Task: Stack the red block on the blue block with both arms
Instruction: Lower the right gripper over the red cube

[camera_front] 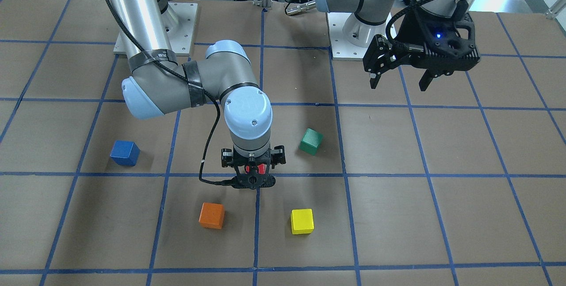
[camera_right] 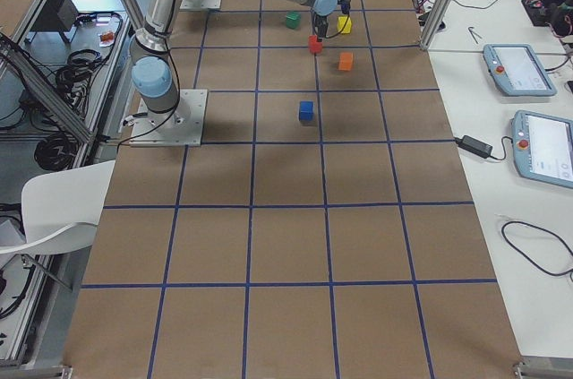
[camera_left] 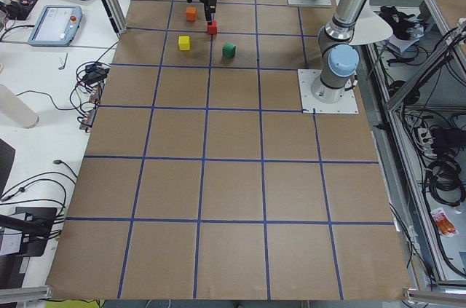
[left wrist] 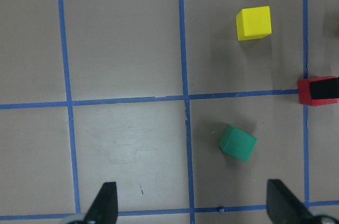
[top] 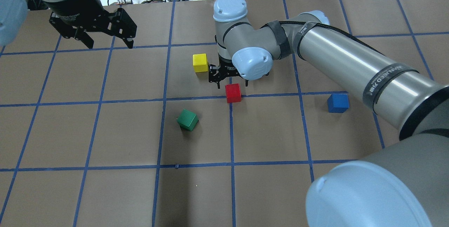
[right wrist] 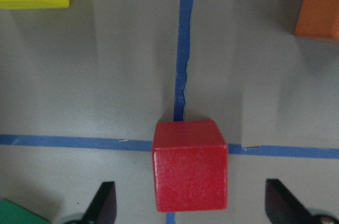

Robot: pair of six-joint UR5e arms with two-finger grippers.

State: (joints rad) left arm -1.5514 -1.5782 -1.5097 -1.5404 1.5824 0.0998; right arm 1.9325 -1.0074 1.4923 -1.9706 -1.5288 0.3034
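The red block (top: 233, 93) sits on the table on a blue tape crossing. My right gripper (top: 231, 82) hangs open just over it. In the right wrist view the red block (right wrist: 190, 166) lies between the two fingertips (right wrist: 106, 203) with a gap on each side. The front view shows only a sliver of red (camera_front: 261, 169) under the right gripper (camera_front: 253, 177). The blue block (top: 338, 102) stands alone on the table, apart from both grippers; it also shows in the front view (camera_front: 124, 152). My left gripper (top: 108, 42) is open, empty and raised, far from the blocks.
A yellow cube (top: 200, 62) sits close beside the right gripper. A green cube (top: 187, 119) lies turned at an angle nearby. An orange cube (camera_front: 212, 215) sits near the red block, hidden by the arm in the overhead view. The arm base plates (camera_front: 340, 34) stand at the table's robot side.
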